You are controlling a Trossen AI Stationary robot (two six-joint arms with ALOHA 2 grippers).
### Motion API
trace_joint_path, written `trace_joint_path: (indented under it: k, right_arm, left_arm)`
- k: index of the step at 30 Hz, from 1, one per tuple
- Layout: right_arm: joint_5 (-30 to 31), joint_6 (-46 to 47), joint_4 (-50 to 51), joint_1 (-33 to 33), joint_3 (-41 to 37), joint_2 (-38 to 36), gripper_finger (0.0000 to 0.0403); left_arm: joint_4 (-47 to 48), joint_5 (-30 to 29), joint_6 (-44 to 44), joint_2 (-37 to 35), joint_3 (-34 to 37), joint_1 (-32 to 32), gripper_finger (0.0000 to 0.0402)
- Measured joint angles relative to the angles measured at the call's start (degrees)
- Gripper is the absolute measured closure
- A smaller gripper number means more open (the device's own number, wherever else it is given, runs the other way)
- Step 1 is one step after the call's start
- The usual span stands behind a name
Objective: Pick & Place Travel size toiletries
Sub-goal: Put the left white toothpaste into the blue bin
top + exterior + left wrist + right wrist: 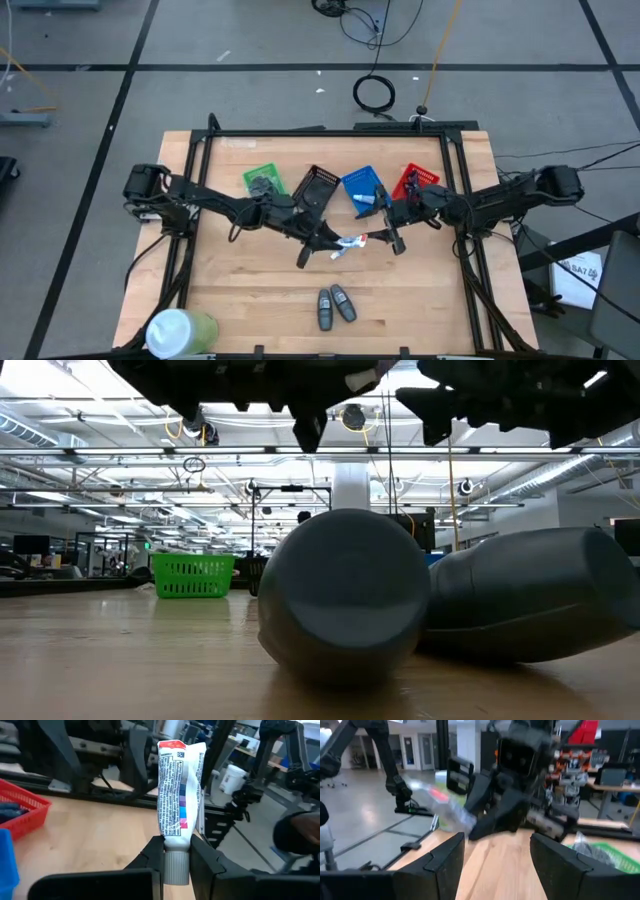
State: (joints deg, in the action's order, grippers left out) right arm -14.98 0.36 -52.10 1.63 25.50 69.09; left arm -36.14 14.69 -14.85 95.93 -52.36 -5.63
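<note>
I am holding a white tube [177, 790] by its grey cap [176, 866], my left fingers [152, 855] clamped on either side of it, so the tube is sticking out past them with its printed side showing and its red crimped end farthest from me. From above, the tube [350, 242] is hanging over the middle of the table [250, 290], in front of the black basket [318, 187] and the blue basket [360, 190]. My left gripper [333, 243] is reaching in from the left. My right gripper [396, 238] is hovering just beside the tube on the other side, fingers [445, 862] spread apart with nothing between them, facing the left gripper. The red basket [415, 181] is sitting behind my right arm, the green basket [264, 181] behind my left. Two grey bottles [335, 305] are lying side by side, touching, near the front edge. A white-and-green cylinder [180, 330] is standing at the front left corner.
</note>
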Motion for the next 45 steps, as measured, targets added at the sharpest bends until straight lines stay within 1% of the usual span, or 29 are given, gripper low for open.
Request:
trace_joint_path:
  k: [6, 10, 12, 19, 22, 27, 33, 38, 41, 43, 45]
  right_arm:
    - [-0.1, -1.0, -6.4, 0.0, 0.0, 3.4, 0.0162]
    - [0.0, -2.8, -9.2, 1.4, 0.0, 5.6, 0.0147]
    - [-0.3, -3.5, -10.3, 2.3, 0.1, 6.7, 0.0142]
    - [-0.1, -5.5, -10.2, 4.5, 2.6, 8.8, 0.0138]
    - [0.0, -5.8, -10.3, 4.6, 3.0, 8.7, 0.0145]
    - [0.1, -6.2, -9.8, 4.5, 3.0, 8.7, 0.0186]
    - [0.3, -7.3, -9.2, 4.4, 3.0, 8.7, 0.0260]
    - [-0.1, -7.8, -8.0, 4.5, 3.0, 8.2, 0.0332]
    - [-0.2, -10.2, -7.1, 4.5, 3.0, 7.8, 0.0373]
    - [-0.1, -11.2, -5.6, 4.5, 3.0, 7.2, 0.0389]
    - [0.3, -11.6, -4.3, 4.5, 3.0, 7.2, 0.0390]
  left_arm:
    - [-0.4, 0.7, -0.4, 0.6, 0.0, 0.9, 0.0358]
    - [-0.4, 2.9, -0.2, 0.6, 0.0, 1.6, 0.0358]
    - [-0.4, 3.0, -0.2, 0.6, 0.0, 2.0, 0.0358]
    - [-0.3, 3.2, -0.1, 0.6, 0.0, 3.1, 0.0358]
    - [0.1, 3.2, -0.1, 0.6, 0.0, 3.2, 0.0358]
    - [0.1, 3.2, -0.8, 0.6, 0.0, 3.2, 0.0358]
    - [0.1, 3.3, -1.8, 0.6, 0.0, 3.2, 0.0357]
    - [0.0, 3.4, -1.8, 0.6, 0.0, 3.2, 0.0329]
    - [0.0, 3.2, -1.8, 0.6, 0.0, 3.2, 0.0315]
    - [1.1, 3.1, -2.0, 0.6, 0.0, 3.2, 0.0312]
    - [5.9, 3.0, -2.3, -0.8, -0.1, 3.7, 0.0311]
